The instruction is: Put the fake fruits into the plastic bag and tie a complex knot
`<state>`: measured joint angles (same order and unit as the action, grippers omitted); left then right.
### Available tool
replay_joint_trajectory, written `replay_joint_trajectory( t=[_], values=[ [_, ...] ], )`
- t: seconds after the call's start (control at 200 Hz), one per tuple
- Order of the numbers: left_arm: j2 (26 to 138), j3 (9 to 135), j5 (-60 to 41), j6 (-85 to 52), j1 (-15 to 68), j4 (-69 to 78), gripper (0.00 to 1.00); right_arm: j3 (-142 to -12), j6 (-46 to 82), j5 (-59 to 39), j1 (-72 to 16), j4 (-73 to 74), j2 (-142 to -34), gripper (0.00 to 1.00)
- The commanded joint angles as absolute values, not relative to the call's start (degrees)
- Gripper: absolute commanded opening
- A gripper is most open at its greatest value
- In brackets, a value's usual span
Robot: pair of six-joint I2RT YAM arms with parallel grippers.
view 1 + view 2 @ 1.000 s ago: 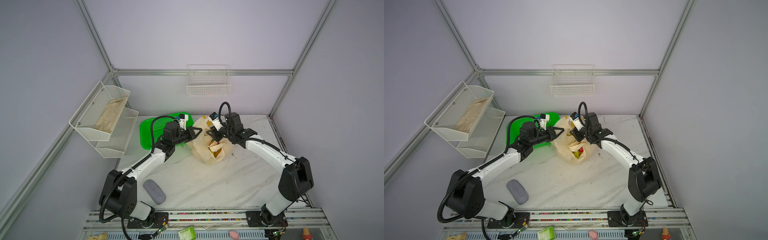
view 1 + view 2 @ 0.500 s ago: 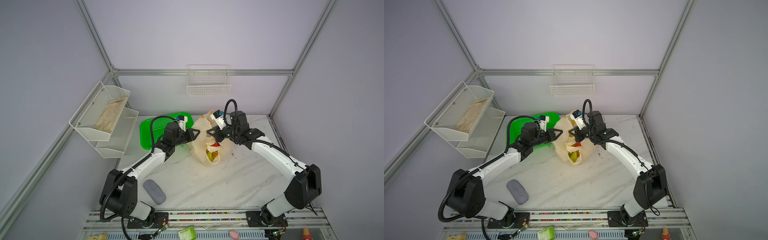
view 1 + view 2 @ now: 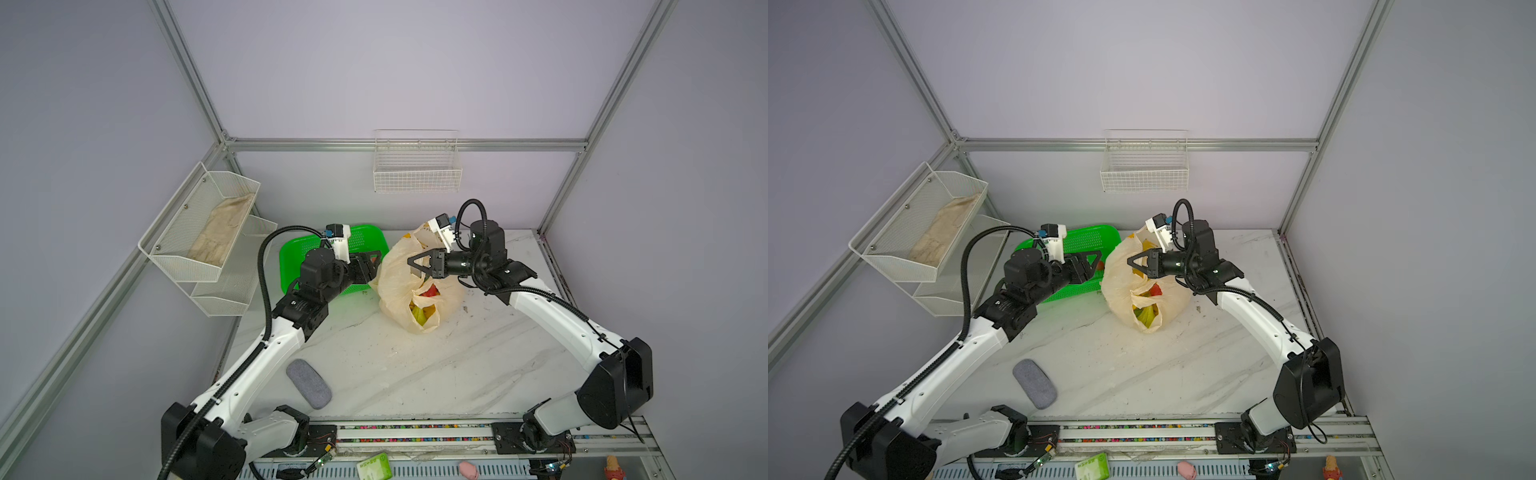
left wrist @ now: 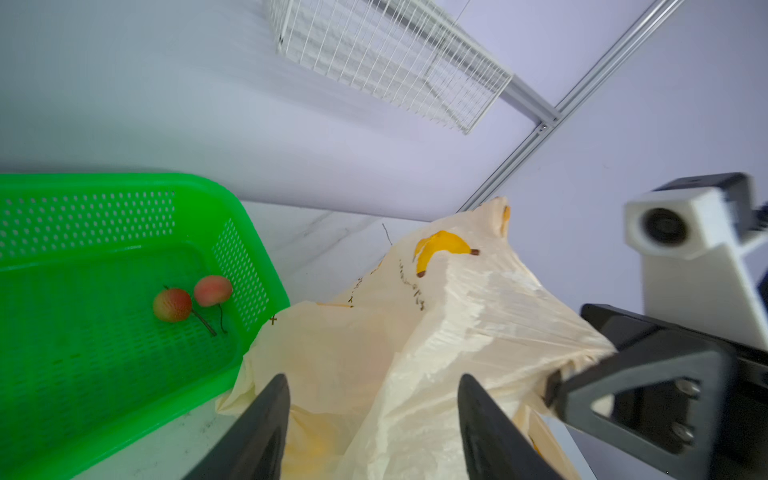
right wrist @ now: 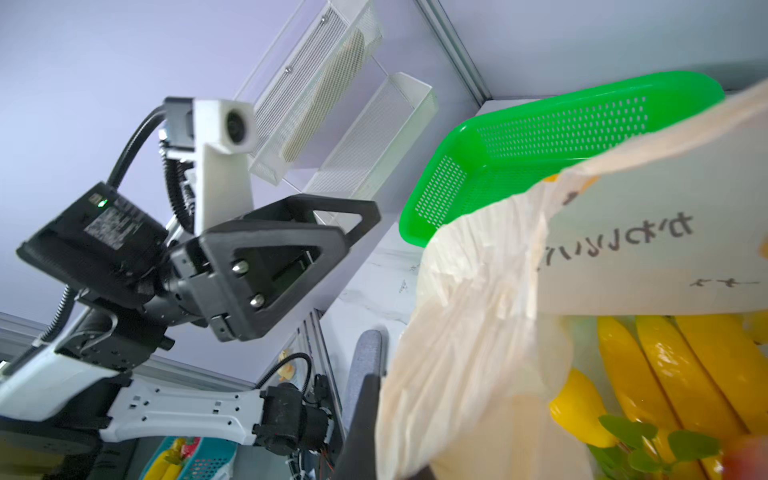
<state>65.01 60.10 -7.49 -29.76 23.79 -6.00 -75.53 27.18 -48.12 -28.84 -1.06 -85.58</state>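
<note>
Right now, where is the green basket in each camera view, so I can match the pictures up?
Top view: green basket just left of the plastic bag, partly under the left arm.
Top view: same place, left of the bag.
Left wrist: beside the bag, its inside showing, small red fruits in it.
Right wrist: beyond the bag, outer wall showing.
Shared landmark: the plastic bag.

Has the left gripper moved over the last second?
Yes. The left gripper has backed off leftward from the plastic bag. Its tips, earlier past the green basket's right rim, now sit over that rim, jaws open.
</note>
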Motion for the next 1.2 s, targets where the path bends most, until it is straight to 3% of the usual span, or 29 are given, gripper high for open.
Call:
replay_joint_trajectory(
  t=[0.0,0.285,0.52,0.66,0.825,0.88,0.935,1.08,1.195],
  values=[
    [62.31,59.97,-9.30,-22.55,26.54,-5.37,0.61,-74.92,37.68,-51.02,-28.54,9.72,-83.44,0.00],
    [61.40,59.93,-8.13,-14.68,35.34,-3.42,0.49,-76.48,44.70,-49.99,-28.49,13.27,-83.32,0.00],
    [64.42,59.81,1.77,-13.18,37.19,-3.70,0.57,-76.29,48.89,-50.72,-28.64,17.05,-82.54,0.00],
    [68.69,61.70,0.03,-11.00,37.14,-3.13,0.61,-75.69,50.21,-51.27,-28.74,18.94,-82.45,0.00],
    [73.96,64.46,-3.04,-11.91,37.18,-0.05,0.58,-75.81,49.71,-51.43,-28.95,18.49,-82.87,0.00],
    [74.84,64.65,-3.75,-14.00,37.13,1.24,0.52,-76.21,48.68,-51.55,-28.91,17.26,-83.19,0.00],
    [75.49,64.67,-4.57,-14.80,37.18,2.06,0.39,-76.63,47.53,-52.14,-28.85,15.91,-83.62,0.00],
    [75.94,64.32,-6.20,-16.69,36.86,1.40,0.08,-76.13,45.78,-52.12,-26.17,14.34,-83.55,0.13],
    [75.01,62.39,-9.69,-19.95,35.74,2.12,0.00,-75.61,41.11,-53.37,-22.82,11.02,-83.28,0.26]
  ],
)
